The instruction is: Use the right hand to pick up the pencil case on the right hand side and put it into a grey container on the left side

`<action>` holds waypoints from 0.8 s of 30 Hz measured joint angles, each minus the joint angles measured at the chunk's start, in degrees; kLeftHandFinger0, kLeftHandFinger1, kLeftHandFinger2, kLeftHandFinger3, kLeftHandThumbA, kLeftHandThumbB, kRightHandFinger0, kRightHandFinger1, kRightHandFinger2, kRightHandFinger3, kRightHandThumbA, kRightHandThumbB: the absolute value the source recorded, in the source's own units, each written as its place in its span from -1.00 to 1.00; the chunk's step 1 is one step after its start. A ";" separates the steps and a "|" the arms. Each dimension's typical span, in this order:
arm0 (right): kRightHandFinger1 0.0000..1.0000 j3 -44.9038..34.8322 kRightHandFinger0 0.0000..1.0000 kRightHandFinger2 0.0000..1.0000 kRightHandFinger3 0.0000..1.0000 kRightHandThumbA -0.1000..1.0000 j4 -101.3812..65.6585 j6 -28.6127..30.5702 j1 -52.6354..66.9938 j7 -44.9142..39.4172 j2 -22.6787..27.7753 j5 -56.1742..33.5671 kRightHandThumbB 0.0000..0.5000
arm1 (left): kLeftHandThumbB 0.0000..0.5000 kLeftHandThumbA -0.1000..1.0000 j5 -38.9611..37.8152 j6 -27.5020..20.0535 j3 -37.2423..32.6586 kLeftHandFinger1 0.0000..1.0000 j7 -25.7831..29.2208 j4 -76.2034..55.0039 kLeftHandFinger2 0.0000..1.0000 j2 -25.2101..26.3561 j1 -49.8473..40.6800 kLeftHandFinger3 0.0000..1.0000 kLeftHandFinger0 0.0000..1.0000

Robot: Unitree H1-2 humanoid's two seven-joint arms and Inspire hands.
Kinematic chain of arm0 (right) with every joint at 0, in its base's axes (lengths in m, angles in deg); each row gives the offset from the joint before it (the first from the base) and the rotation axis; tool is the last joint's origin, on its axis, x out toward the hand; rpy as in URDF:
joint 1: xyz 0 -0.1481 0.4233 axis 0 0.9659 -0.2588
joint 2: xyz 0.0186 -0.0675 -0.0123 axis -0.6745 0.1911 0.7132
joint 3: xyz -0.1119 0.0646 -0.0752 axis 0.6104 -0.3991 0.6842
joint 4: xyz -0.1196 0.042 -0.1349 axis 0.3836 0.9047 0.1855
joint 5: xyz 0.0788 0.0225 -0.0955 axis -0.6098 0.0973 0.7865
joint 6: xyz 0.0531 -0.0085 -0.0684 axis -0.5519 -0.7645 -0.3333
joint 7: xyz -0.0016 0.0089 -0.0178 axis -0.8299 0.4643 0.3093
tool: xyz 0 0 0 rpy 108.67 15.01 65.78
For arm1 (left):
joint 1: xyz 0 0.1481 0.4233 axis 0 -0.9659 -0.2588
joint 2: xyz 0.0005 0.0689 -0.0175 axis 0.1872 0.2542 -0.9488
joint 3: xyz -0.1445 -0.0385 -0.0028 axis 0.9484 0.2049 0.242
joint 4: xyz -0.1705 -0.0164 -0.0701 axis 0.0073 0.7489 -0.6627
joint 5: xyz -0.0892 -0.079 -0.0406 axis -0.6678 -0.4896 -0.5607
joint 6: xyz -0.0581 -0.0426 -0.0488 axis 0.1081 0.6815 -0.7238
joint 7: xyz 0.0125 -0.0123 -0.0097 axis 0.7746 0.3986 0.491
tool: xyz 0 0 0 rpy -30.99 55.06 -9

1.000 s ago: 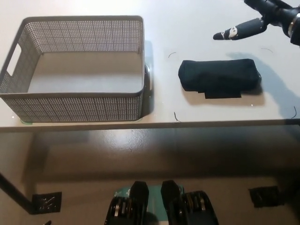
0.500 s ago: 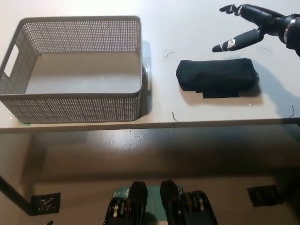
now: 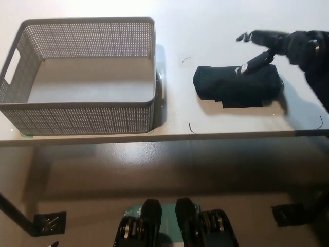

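Note:
A black pencil case (image 3: 226, 87) lies flat on the white table, right of centre. My black right hand (image 3: 272, 46) hovers over its far right end, open, fingers spread and pointing left; one finger reaches down over the case's top edge. It holds nothing. The grey mesh container (image 3: 82, 110) stands at the left, with nothing inside it. My left hand is out of view.
The white table (image 3: 175, 31) ends at a front edge (image 3: 164, 136) just below the case and container. A gap of bare table separates container and case. Small dark marks (image 3: 191, 127) dot the surface.
My right hand has come down and toward the front, from beyond the pencil case to just over its right end. The case and container have not moved.

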 measured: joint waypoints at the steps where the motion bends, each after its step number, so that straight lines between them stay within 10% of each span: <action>1: 1.00 0.24 1.00 1.00 1.00 0.60 1.11 0.29 -0.23 0.12 -0.64 0.27 1.00 | 0.55 1.00 0.00 0.00 0.00 1.00 0.00 0.00 1.00 0.00 0.06 1.00 1.00; 24: 1.00 3.65 1.00 1.00 1.00 0.43 23.94 8.47 -4.20 6.02 -9.46 3.70 1.00 | 0.77 1.00 -0.01 0.07 -0.10 1.00 -1.07 -0.67 1.00 0.03 2.60 1.00 1.00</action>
